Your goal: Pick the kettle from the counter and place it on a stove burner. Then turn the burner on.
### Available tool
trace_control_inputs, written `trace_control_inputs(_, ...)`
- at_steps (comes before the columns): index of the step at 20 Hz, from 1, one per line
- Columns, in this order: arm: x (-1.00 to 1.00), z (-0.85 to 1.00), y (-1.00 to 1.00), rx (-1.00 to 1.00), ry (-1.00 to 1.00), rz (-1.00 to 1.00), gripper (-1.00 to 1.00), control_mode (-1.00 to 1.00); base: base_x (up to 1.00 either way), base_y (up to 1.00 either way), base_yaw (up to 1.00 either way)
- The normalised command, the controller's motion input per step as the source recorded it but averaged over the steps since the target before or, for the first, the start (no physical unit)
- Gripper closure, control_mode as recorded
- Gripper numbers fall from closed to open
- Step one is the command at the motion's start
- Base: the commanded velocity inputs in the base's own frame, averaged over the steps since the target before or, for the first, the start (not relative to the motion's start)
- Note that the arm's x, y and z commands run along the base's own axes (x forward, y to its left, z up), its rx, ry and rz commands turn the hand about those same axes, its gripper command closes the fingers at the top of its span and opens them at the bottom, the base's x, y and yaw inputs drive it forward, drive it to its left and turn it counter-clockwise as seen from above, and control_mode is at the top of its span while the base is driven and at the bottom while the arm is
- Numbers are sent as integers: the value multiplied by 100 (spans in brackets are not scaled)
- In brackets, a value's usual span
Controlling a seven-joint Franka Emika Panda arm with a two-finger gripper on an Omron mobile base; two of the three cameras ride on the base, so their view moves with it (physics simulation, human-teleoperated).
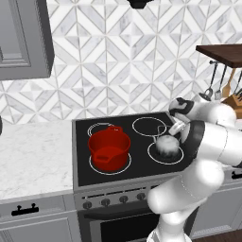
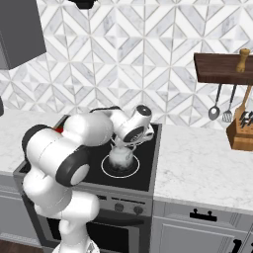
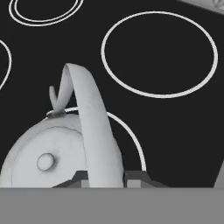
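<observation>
Left: white marble desk point(image 1: 33, 156), then black cooktop point(image 1: 142, 142) with red pot point(image 1: 109, 149) on its front-left ring. Right of the pot, the kettle point(image 1: 168, 144) sits inside the front-right stove burner point(image 1: 156, 158), a thin white circle. Claw point(image 3: 103, 178) is right above it, fingertips point(image 3: 133, 177) either side of the arched handle point(image 3: 89, 127); looks clamped on the handle, contact itself is hidden at the frame edge. Kettle likely light, rigid, smooth metal, slippery on the body, so the handle's top is the place to hold. Placement looks done; knobs point(image 1: 113, 202) below untouched.
</observation>
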Motion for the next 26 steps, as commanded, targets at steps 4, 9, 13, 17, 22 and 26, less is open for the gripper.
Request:
trace_control_inputs(4, 16, -37, 0, 0, -7, 11, 100, -100, 0, 0, 0)
trace_control_inputs(9, 0, -26, 11, 0, -6, 6, -100, -100, 0, 0, 0)
trace_control_inputs(13, -4, -1, 38, 0, -2, 0, -100, -100, 0, 0, 0)
trace_control_inputs(17, -12, 0, 34, 0, 0, 0, -100, -100, 0, 0, 0)
trace_control_inputs(22, -3, 0, 30, 0, 0, 0, -100, -100, 0, 0, 0)
trace_control_inputs(26, 0, 0, 26, 0, 0, 0, -100, -100, 0, 0, 0)
